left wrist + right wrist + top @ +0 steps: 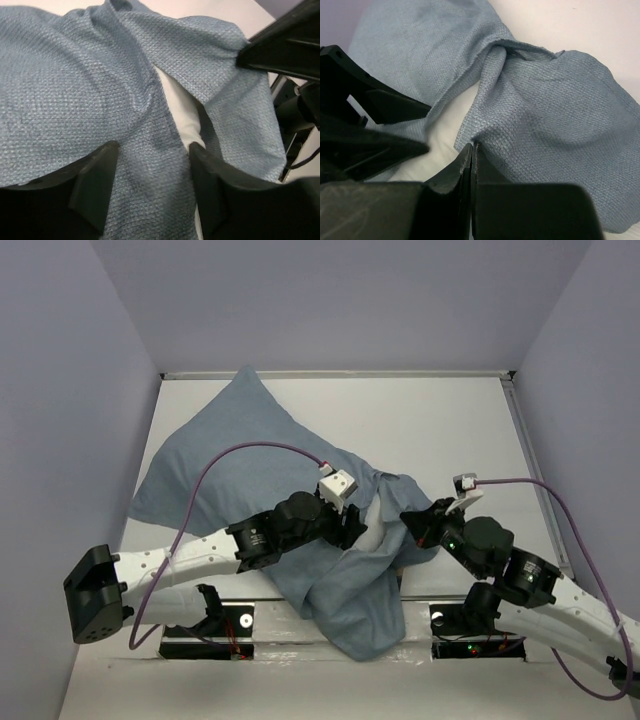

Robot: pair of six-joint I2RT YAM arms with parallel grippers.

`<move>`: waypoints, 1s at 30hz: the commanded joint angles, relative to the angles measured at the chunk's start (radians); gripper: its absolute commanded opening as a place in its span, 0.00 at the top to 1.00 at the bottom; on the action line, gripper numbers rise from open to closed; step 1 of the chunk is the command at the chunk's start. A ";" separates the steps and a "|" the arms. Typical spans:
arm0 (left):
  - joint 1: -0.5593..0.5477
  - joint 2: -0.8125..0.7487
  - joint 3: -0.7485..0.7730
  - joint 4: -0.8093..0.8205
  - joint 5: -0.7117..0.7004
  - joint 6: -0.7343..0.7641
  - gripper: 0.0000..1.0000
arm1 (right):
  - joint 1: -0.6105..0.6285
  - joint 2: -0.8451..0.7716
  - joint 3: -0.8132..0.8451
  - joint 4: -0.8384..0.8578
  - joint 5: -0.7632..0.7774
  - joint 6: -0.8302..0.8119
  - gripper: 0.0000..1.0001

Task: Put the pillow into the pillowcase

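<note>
The blue-grey pillowcase [230, 470] lies bulging across the table's left and middle, its loose mouth end draped toward the near edge. A strip of the white pillow [378, 538] shows in the mouth between the two grippers; the rest is hidden inside. My left gripper [152, 146] is open, its fingers straddling a fold of pillowcase [75, 90] beside the exposed pillow [182, 107]. My right gripper [471, 146] is shut on the pillowcase's [555, 130] hem edge, just right of the pillow [440, 135]. In the top view the left gripper [350, 525] and right gripper [410, 525] are close together.
The white table [450, 420] is walled by pale purple panels on three sides, with a raised rail [340, 373] along the back. Purple cables [250, 448] arc over both arms. The arm bases [215, 615] sit at the near edge on either side of the hanging cloth.
</note>
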 commanded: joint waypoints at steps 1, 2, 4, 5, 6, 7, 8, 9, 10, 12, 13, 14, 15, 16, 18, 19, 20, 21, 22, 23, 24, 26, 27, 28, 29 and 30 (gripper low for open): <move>-0.015 0.046 0.062 -0.041 -0.093 0.046 0.50 | 0.001 0.007 0.021 0.109 -0.087 -0.030 1.00; -0.015 0.047 0.068 -0.038 -0.110 0.043 0.62 | 0.001 0.013 0.025 0.132 -0.099 -0.036 1.00; -0.015 0.023 0.076 -0.004 -0.123 0.039 0.83 | 0.001 0.030 0.034 0.155 -0.128 -0.045 1.00; -0.015 -0.006 0.075 0.040 -0.118 0.033 0.89 | 0.001 0.047 0.045 0.193 -0.162 -0.051 1.00; -0.015 -0.020 0.078 0.057 -0.115 0.030 0.90 | 0.001 0.056 0.050 0.214 -0.182 -0.056 1.00; -0.015 -0.029 0.097 0.070 -0.106 0.026 0.91 | 0.001 0.079 0.068 0.259 -0.220 -0.062 1.00; -0.015 -0.047 0.113 0.071 -0.104 0.021 0.93 | 0.001 0.091 0.082 0.281 -0.233 -0.074 1.00; -0.015 -0.048 0.123 0.076 -0.100 0.015 0.93 | 0.001 0.104 0.099 0.296 -0.242 -0.079 1.00; -0.015 -0.070 0.142 0.082 -0.087 0.009 0.94 | 0.001 0.120 0.128 0.315 -0.245 -0.081 1.00; -0.013 -0.094 0.159 0.099 -0.077 -0.006 0.94 | 0.001 0.130 0.142 0.408 -0.248 -0.079 1.00; -0.013 -0.118 0.168 0.100 -0.075 -0.026 0.93 | 0.001 0.131 0.142 0.445 -0.247 -0.068 1.00; -0.009 -0.130 0.180 0.104 -0.073 -0.037 0.93 | 0.001 0.143 0.136 0.512 -0.247 -0.059 1.00; -0.007 -0.153 0.185 0.108 -0.066 -0.046 0.93 | 0.001 0.154 0.133 0.539 -0.244 -0.053 1.00; -0.006 -0.166 0.186 0.114 -0.063 -0.059 0.92 | 0.001 0.168 0.130 0.565 -0.239 -0.047 1.00; 0.002 -0.192 0.191 0.127 -0.055 -0.086 0.92 | 0.001 0.216 0.102 0.643 -0.245 -0.024 1.00; 0.005 -0.199 0.190 0.133 -0.046 -0.106 0.92 | 0.001 0.234 0.087 0.668 -0.241 -0.010 1.00; 0.008 -0.204 0.190 0.140 -0.040 -0.115 0.92 | 0.001 0.252 0.070 0.692 -0.239 0.007 1.00; 0.013 -0.212 0.188 0.153 -0.029 -0.123 0.92 | 0.001 0.271 0.050 0.753 -0.238 0.042 1.00; 0.016 -0.213 0.187 0.163 -0.023 -0.134 0.92 | 0.001 0.310 0.000 0.799 -0.233 0.062 1.00; 0.019 -0.216 0.183 0.191 -0.014 -0.152 0.92 | 0.001 0.337 -0.024 0.900 -0.225 0.080 1.00; 0.023 -0.210 0.183 0.203 0.023 -0.160 0.92 | 0.001 0.366 -0.040 0.944 -0.221 0.106 1.00; 0.042 -0.195 0.206 0.212 0.074 -0.175 0.92 | 0.001 0.473 -0.058 1.031 -0.189 0.111 1.00; 0.043 -0.175 0.219 0.206 0.132 -0.183 0.93 | 0.001 0.507 -0.044 1.030 -0.173 0.088 1.00; 0.043 -0.169 0.231 0.196 0.147 -0.184 0.93 | 0.001 0.538 -0.027 1.025 -0.156 0.071 1.00; 0.043 -0.166 0.240 0.185 0.158 -0.186 0.93 | 0.001 0.586 -0.010 1.019 -0.114 0.058 1.00; 0.043 -0.169 0.246 0.171 0.170 -0.192 0.94 | 0.001 0.601 0.013 1.012 -0.091 0.026 1.00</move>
